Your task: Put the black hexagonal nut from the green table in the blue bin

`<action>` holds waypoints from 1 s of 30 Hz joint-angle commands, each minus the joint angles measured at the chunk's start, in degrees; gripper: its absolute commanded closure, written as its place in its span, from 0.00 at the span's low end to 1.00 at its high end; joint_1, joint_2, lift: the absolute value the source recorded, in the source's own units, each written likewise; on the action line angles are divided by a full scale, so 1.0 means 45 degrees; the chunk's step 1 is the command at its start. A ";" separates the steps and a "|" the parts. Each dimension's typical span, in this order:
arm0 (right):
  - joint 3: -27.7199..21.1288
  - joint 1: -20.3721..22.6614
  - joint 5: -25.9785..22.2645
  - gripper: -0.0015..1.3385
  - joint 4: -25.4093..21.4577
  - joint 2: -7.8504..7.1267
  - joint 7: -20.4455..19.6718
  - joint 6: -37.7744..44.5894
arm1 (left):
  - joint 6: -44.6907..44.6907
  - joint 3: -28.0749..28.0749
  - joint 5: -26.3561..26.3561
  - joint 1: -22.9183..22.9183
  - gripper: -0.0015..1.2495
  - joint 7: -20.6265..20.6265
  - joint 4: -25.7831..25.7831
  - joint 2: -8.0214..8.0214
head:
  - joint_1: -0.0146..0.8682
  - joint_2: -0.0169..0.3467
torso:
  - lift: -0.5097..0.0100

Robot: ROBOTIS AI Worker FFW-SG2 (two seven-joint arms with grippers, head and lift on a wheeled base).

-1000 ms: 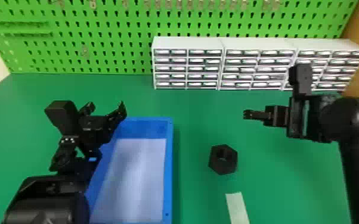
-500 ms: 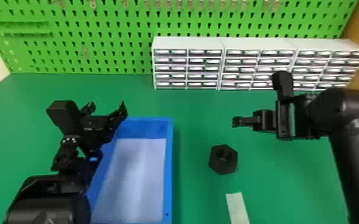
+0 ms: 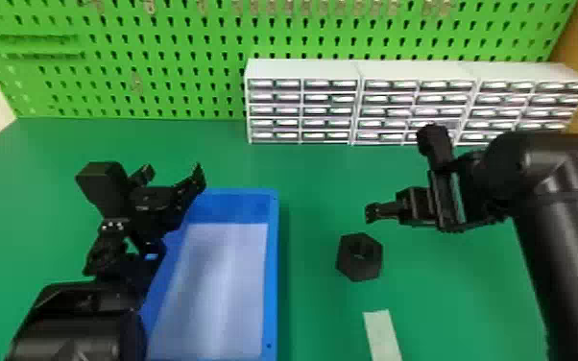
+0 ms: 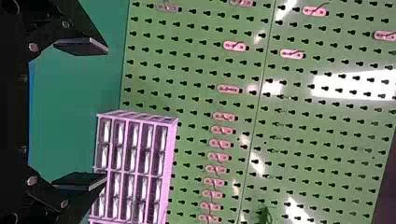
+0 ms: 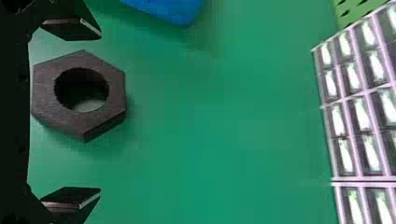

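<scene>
Nut point(image 3: 345, 257): black, hexagonal, flat on the counter point(image 3: 312, 168) with its round hole facing up; it sits right of centre, lower half of the frame, to the right of the bin and apart from it.
Bin point(image 3: 271, 245): blue, with a pale bottom, from the middle of the frame down to the lower edge, left of centre.
Right gripper point(image 3: 372, 212): right of centre, just up and to the right of the nut in the head view; my fingers point(image 5: 70, 29) stand wide apart, and in my wrist view the nut shows between their lines, nearer the one on the bin's side, clamped by neither.
Right arm point(image 3: 561, 249): comes in from the right edge and fills much of the lower right.
Left gripper point(image 3: 174, 170): left of centre, at the bin's upper left corner in the head view, its fingers apart with nothing between them.
Left arm point(image 3: 72, 331): enters from the lower left.
Strip point(image 3: 381, 336): pale, on the counter below the nut, running to the bottom edge.
Drawers point(image 3: 302, 110): white units in a row, upper right.
Board point(image 3: 182, 48): green, full of holes, across the top behind the drawers.
</scene>
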 commanded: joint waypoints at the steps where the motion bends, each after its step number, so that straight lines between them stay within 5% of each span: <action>1: -0.0007 0.0154 0.0226 0.09 0.0077 0.0092 0.0001 0.0178 | 0.0000 -0.0006 0.0001 0.0000 0.24 0.0006 0.0000 0.0000 | 0.79 0.19 | 0.79; 30: 0.0364 0.0290 0.0461 0.09 0.1620 0.0073 0.0001 -0.0701 | 0.0000 -0.0045 0.0001 -0.0059 0.25 0.0026 0.0000 0.0000 | 0.79 0.19 | 0.79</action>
